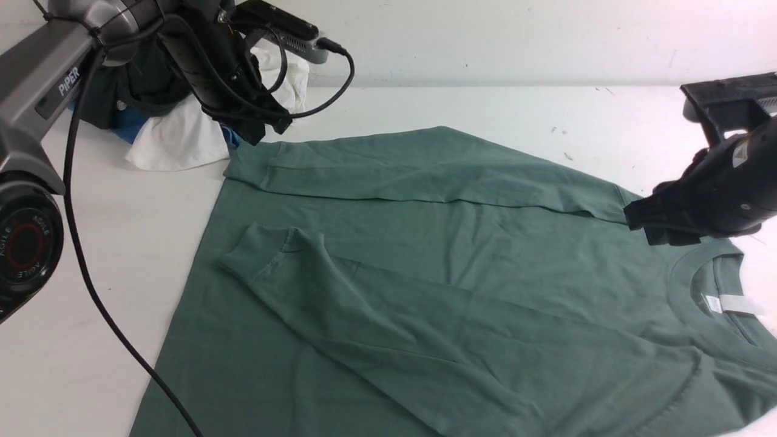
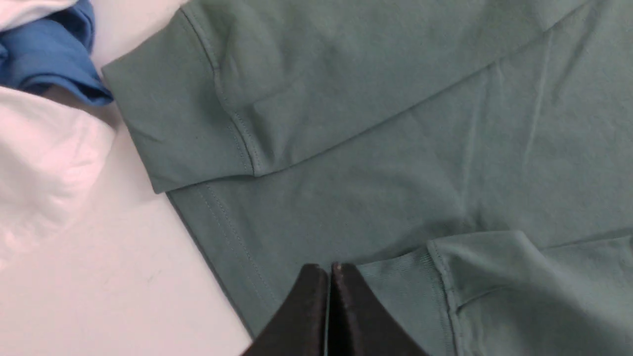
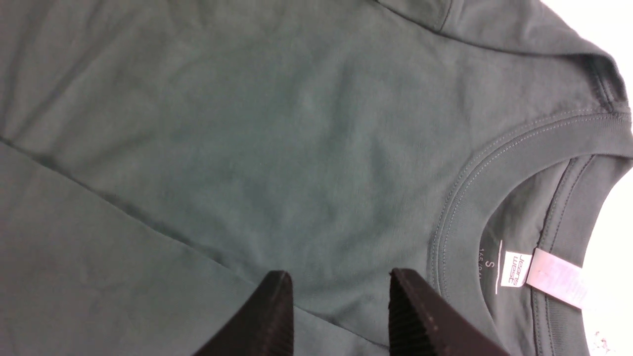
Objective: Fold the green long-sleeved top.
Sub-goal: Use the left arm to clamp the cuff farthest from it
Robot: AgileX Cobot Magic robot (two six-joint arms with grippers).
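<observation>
PIPER-lettered left arm [image 1: 36,79], left tool [image 2: 329,269] closed; right tool [image 3: 341,279] parted above S-marked neck [image 3: 460,207] of green top [image 1: 425,273].

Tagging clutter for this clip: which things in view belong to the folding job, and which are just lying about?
Belong to the job:
green long-sleeved top, both sleeves laid across its body
left gripper, shut
right gripper, open

Just lying about:
white garment
blue garment, bunched beside the white one

Robotics lab, white table [image 1: 97,291], blank wall [image 1: 516,36], cabled robot arm [image 1: 36,85]
</observation>
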